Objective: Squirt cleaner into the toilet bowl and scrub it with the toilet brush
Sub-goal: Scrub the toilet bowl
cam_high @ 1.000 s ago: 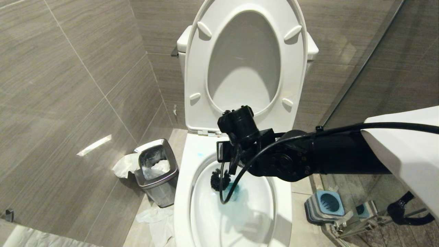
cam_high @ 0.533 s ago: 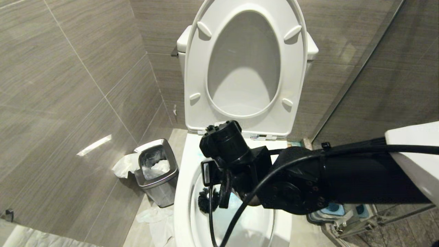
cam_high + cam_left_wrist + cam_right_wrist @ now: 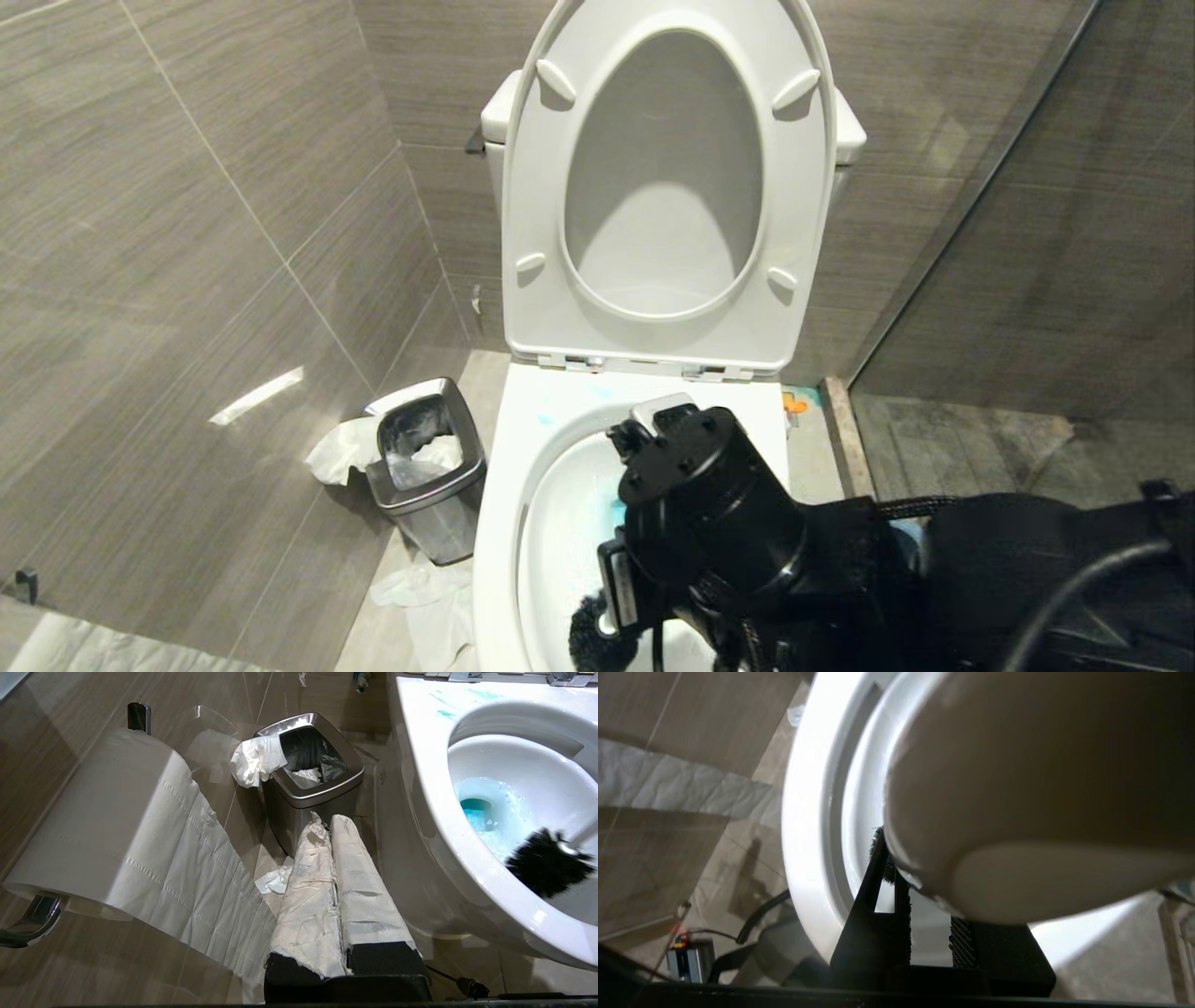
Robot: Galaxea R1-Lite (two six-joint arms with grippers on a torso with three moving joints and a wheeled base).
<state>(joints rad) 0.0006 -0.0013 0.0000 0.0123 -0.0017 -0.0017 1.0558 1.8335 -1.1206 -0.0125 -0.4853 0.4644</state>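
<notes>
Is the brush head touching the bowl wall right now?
Cannot tell. In the left wrist view the toilet brush head overlaps the near inner wall of the toilet bowl, but no view plainly shows contact or a gap.

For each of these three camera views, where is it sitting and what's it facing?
Head: high up, facing down at the toilet bowl; right arm shows.
Left wrist: low beside the waste bin, facing the bowl; shut left gripper shows.
Right wrist: above the bowl; the right gripper clamps the toilet brush.
Shared: bowl, brush head.
</notes>
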